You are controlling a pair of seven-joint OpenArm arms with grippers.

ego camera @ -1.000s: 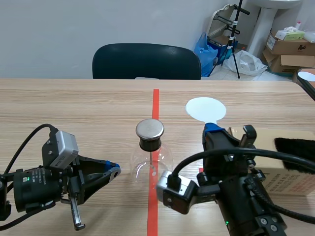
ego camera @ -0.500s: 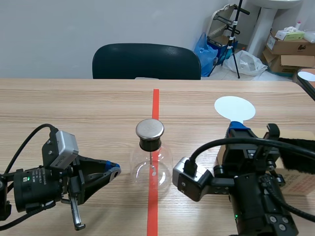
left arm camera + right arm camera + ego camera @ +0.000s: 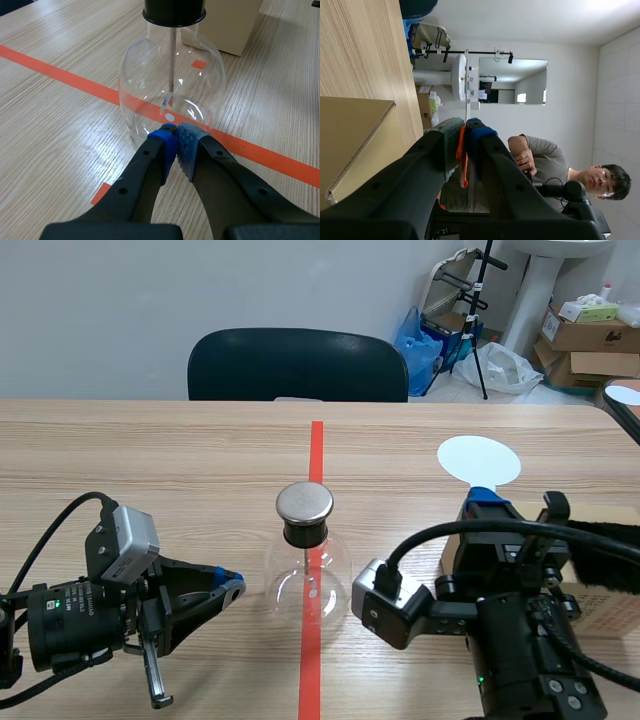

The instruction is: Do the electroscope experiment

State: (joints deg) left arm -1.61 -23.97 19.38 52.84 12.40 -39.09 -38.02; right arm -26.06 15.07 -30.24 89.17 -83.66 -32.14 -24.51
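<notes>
The right gripper (image 3: 487, 498), clamped on the white paddle (image 3: 480, 459) right of the electroscope (image 3: 308, 578), should bring it level over the electroscope's cap (image 3: 305, 503), while the left gripper (image 3: 235, 587) rests closed and empty beside the electroscope.

A dark chair (image 3: 297, 364) stood behind the table (image 3: 150, 460). Beyond, a blue bag (image 3: 418, 340), a black stand (image 3: 479, 320) and cardboard boxes (image 3: 590, 335) sat on the floor. A person (image 3: 546, 154) sat nearby.

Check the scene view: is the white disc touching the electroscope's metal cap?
No, the white disc is held up in the right claw, off to one side and well apart from the metal cap.
</notes>
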